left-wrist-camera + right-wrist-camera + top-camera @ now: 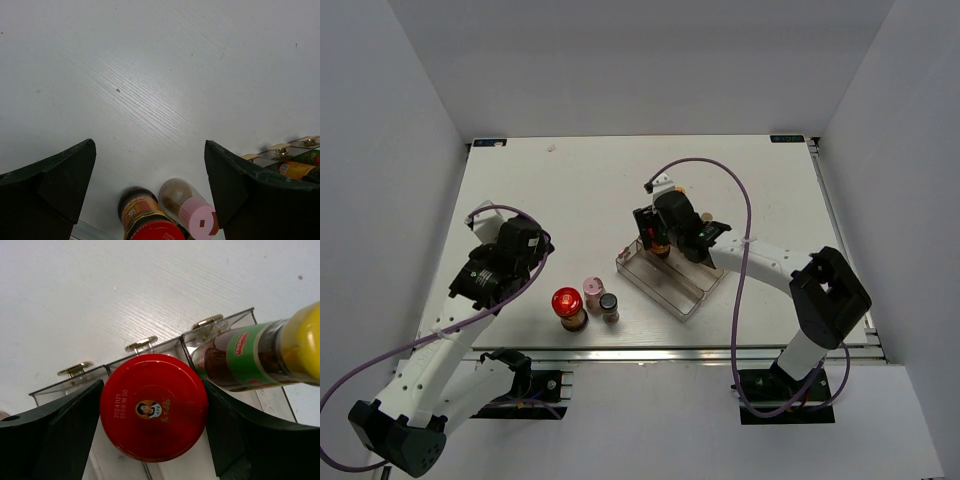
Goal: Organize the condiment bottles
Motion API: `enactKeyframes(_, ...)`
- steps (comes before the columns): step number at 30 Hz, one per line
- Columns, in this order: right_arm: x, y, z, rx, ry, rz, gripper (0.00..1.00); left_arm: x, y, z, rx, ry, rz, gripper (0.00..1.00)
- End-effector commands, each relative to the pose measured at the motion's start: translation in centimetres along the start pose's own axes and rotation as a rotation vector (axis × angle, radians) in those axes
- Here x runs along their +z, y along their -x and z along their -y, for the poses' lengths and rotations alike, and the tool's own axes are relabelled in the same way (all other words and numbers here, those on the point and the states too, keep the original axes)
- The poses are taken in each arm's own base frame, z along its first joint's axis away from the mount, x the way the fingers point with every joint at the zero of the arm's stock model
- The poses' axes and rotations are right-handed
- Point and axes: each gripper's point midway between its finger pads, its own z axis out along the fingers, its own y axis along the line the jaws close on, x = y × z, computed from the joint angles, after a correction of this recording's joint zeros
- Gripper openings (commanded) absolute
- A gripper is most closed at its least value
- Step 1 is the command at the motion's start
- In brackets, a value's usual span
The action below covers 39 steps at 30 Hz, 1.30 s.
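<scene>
At the tray (692, 300), right tool (661, 240) opens around upright red-lidded jar (154, 407), slot directly beneath, yellow-capped bottle (250, 360) beside; left tool (150, 150) gapes wide, nearest the three bottles (588, 300) standing on the surface (550, 200).

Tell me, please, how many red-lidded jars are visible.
2. One red-lidded jar stands beside the pink-capped shaker; the other sits between the right gripper's fingers at the tray. Others may be hidden.
</scene>
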Motion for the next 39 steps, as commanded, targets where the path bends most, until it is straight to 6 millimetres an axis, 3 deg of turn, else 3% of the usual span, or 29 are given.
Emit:
enactKeyframes(1,-2.5,7.3,-0.2,0.077,0.023,0.229,0.82,0.1,-0.1,0.3,0.000,-0.019,0.001,0.98)
enactKeyframes(10,-3.8,8.0,-0.7,0.082,0.063,0.243,0.88,0.0,-0.1,0.6,0.006,-0.033,-0.005,0.98)
enactKeyframes(17,-6.9,9.4,-2.9,0.039,0.216,0.285,0.89,0.0,-0.2,0.7,0.011,-0.043,-0.011,0.98)
enactKeyframes(22,-9.0,9.2,-7.5,-0.194,0.407,0.334,0.89,0.1,-0.4,1.0,0.020,-0.047,-0.023,0.98)
enactKeyframes(27,-11.4,5.9,-15.0,-0.485,0.702,0.332,0.89,0.1,-0.4,1.1,0.023,-0.047,-0.029,0.98)
enactKeyframes(32,-12.1,3.0,-20.6,-0.604,0.884,0.289,0.89,0.2,-0.6,1.1,0.024,-0.049,-0.033,0.98)
enactKeyframes(39,-11.5,1.7,-24.8,-0.657,0.953,0.274,0.89,-0.1,-0.4,1.0,0.022,-0.048,-0.030,0.98)
